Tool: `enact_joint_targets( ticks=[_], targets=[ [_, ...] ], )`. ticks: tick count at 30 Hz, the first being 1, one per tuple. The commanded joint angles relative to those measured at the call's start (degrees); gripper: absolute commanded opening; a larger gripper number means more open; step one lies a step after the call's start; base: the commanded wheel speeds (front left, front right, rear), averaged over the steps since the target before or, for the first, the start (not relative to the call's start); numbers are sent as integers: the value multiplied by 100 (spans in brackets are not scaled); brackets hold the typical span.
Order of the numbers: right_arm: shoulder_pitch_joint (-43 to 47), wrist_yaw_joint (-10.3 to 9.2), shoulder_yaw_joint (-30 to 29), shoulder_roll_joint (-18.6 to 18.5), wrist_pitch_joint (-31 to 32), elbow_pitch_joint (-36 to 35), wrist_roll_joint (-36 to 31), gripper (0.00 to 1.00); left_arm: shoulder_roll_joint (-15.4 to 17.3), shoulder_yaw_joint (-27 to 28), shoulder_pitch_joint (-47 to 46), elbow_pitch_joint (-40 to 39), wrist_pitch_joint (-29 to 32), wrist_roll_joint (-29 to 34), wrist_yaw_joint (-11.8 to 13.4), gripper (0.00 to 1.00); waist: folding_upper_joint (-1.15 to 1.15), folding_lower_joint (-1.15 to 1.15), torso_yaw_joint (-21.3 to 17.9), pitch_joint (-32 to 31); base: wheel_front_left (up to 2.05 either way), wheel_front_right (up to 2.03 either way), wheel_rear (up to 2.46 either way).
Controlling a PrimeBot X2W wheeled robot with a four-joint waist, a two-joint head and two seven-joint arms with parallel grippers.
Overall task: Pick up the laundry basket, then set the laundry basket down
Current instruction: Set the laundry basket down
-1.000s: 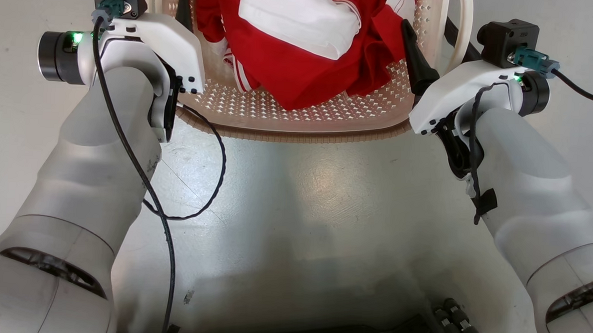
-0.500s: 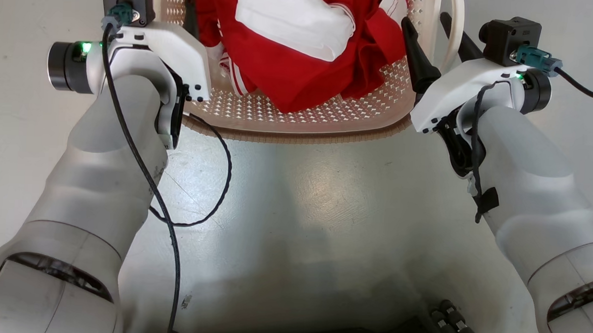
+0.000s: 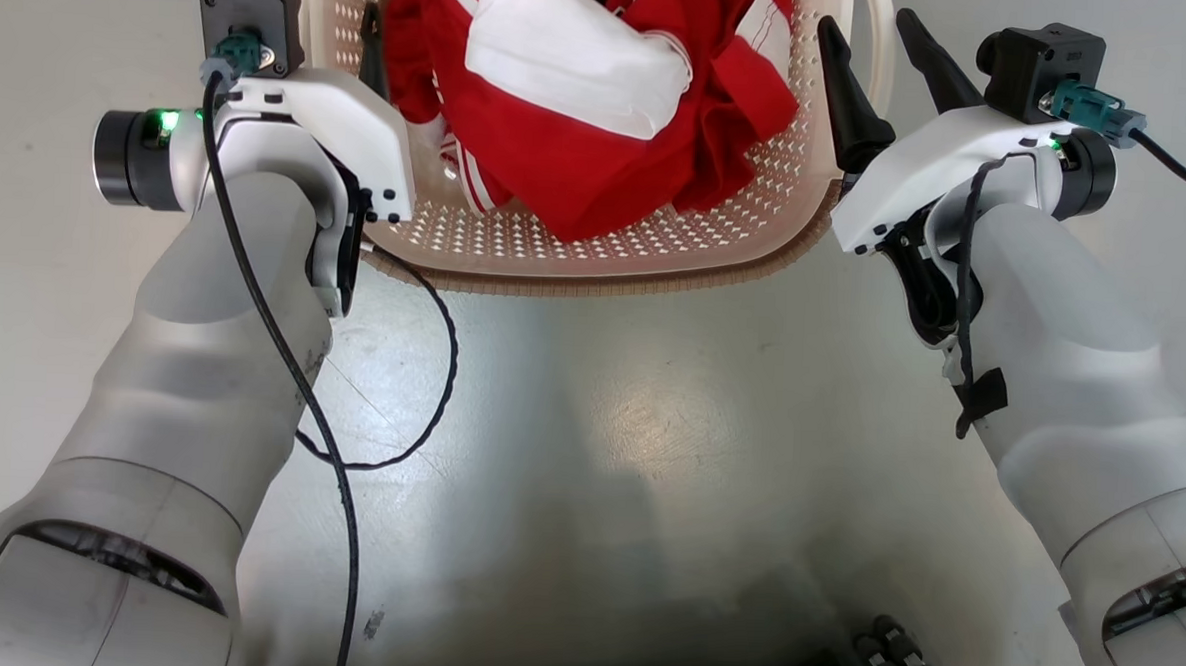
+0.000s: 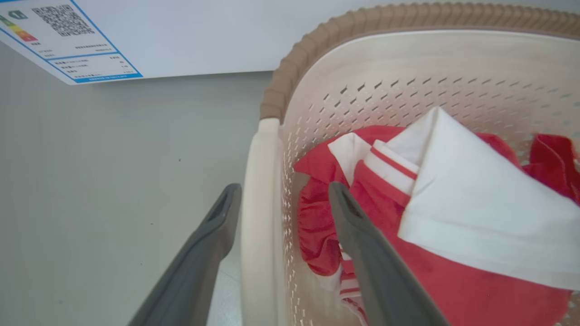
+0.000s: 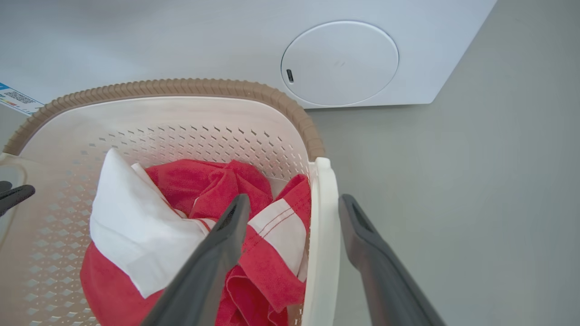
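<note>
Laundry basket [image 3: 606, 274] holding red clothes [image 3: 580, 162], left gripper [image 4: 284, 190] and right gripper [image 5: 293, 199] spread, each astride 1 handle [image 4: 258, 203]

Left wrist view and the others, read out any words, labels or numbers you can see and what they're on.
No text can be read.
The sticker on the white appliance: a QR code, coloured bars and blue-framed fine print, all too small.
The same sticker, right wrist view: blurred.
The laundry basket: no lettering.
</note>
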Motion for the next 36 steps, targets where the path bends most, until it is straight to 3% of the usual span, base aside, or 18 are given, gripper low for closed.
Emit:
enact_joint_targets(
  ticks=[1,11,18,36],
  targets=[
    [355,36,2,55,-28,-104,-101,100,128,115,204,-78,5,65,61,100,0,0,-3,-89,0,0,0],
    [557,36,-145,48,-28,-152,-248,100,155,334,436,-243,5,166,125,100,0,0,15,-477,0,0,0],
    [906,36,-236,12,-28,-321,-395,100,167,770,909,-836,5,250,121,100,0,0,77,-1086,0,0,0],
    [1963,36,-784,-175,-28,-1200,-1161,100,-157,1981,2631,-2134,5,909,-353,100,0,0,245,-2975,0,0,0]
  ],
)
